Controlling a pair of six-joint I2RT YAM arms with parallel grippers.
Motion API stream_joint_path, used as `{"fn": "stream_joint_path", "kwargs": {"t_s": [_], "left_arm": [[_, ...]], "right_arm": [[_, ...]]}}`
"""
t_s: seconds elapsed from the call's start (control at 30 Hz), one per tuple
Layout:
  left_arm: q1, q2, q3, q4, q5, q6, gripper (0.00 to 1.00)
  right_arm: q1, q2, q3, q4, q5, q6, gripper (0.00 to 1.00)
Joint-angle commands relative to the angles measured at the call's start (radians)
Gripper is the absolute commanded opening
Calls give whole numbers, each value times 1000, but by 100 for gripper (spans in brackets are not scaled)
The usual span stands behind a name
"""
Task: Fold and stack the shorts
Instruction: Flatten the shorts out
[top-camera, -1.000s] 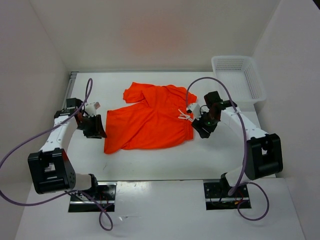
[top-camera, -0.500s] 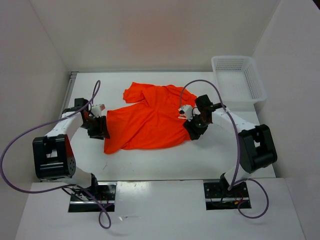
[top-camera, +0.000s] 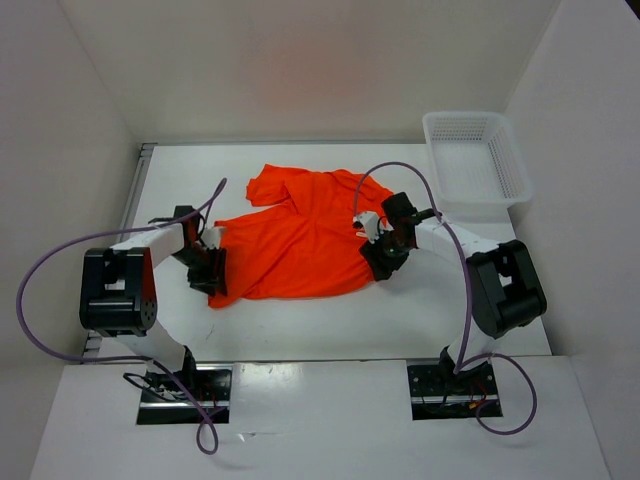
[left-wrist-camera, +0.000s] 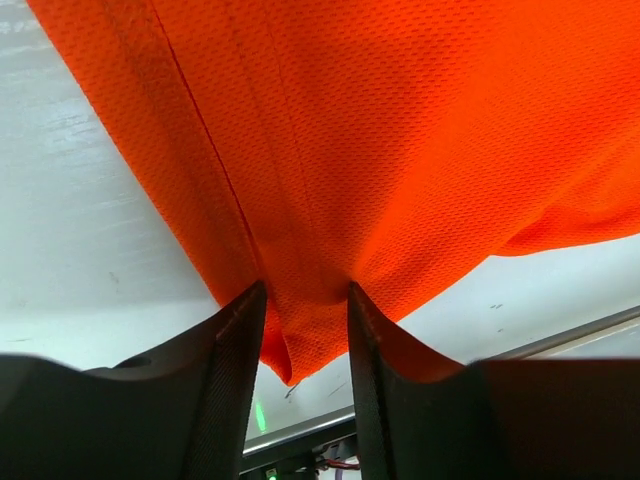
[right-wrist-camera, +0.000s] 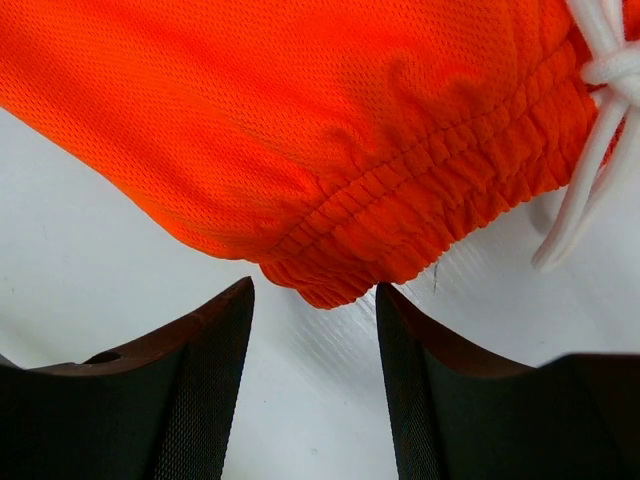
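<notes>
On white tabletop (top-camera: 300, 335), bright orange soft-fabric shorts (top-camera: 300, 240) lie spread mid-table. Long axis runs L–R, waist end pointing R, legs pointing L w/ one leg kicked toward far side. Black two-finger left gripper (top-camera: 208, 272) sits at near-L hem corner; hem fabric runs btwn its part-open fingers, can't tell if actually pinched. Black two-finger right gripper (top-camera: 380, 258) is at near-R corner, jaws apart, nothing held. The elastic waistband (right-wrist-camera: 420, 200) lies just ahead of its fingertips, white drawstring (right-wrist-camera: 595, 120) off to one side. Each arm is nearest its own end, so fold prob. goes across long axis.
</notes>
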Motion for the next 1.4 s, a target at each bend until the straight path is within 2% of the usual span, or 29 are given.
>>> {"fn": "stream_joint_path", "kwargs": {"t_s": [0.0, 0.07, 0.1, 0.17, 0.2, 0.27, 0.37, 0.57, 0.6, 0.67, 0.7, 0.9, 1.0, 1.13, 1.23, 1.37], "left_arm": [[0, 10, 13, -42, -32, 6, 46], [0, 19, 24, -68, -6, 6, 42], [0, 30, 24, -68, 7, 6, 35], [0, 42, 34, -94, 16, 6, 23], [0, 53, 45, -94, 37, 6, 12], [0, 62, 56, -126, 68, 6, 7], [0, 53, 82, -135, 99, 6, 2], [92, 15, 203, -101, 140, 6, 1], [102, 4, 212, -101, 140, 6, 1], [102, -7, 223, -101, 140, 6, 1], [102, -16, 223, -101, 140, 6, 1], [125, -48, 223, -83, 140, 6, 0], [158, -71, 223, -83, 117, 6, 0], [179, -71, 236, -74, 117, 6, 0], [188, -80, 216, -65, 117, 6, 0], [188, -80, 206, -43, 128, 6, 0]], "right_arm": [[2, 12, 1, 54, 1, 12, 57], [2, 12, 1, 63, 1, 12, 51], [2, 12, 1, 63, -9, 21, 48], [2, 21, 1, 74, -9, 21, 35], [2, 21, 1, 74, -9, 21, 31], [2, 21, 10, 74, 0, 21, 17], [2, 21, 10, 74, 1, 21, 1], [2, -9, 30, 41, -32, 12, 0], [2, -20, 30, 31, -32, 12, 28], [2, -31, 21, 8, -32, -5, 54], [2, -31, 9, 8, -51, -5, 62], [2, -29, 8, -20, -104, -10, 65], [-7, 24, 33, -8, -154, 21, 69], [-7, 83, 56, 24, -190, 53, 69], [-7, 95, 42, 69, -104, 82, 69], [51, 104, 19, 182, 31, 165, 70]]}}
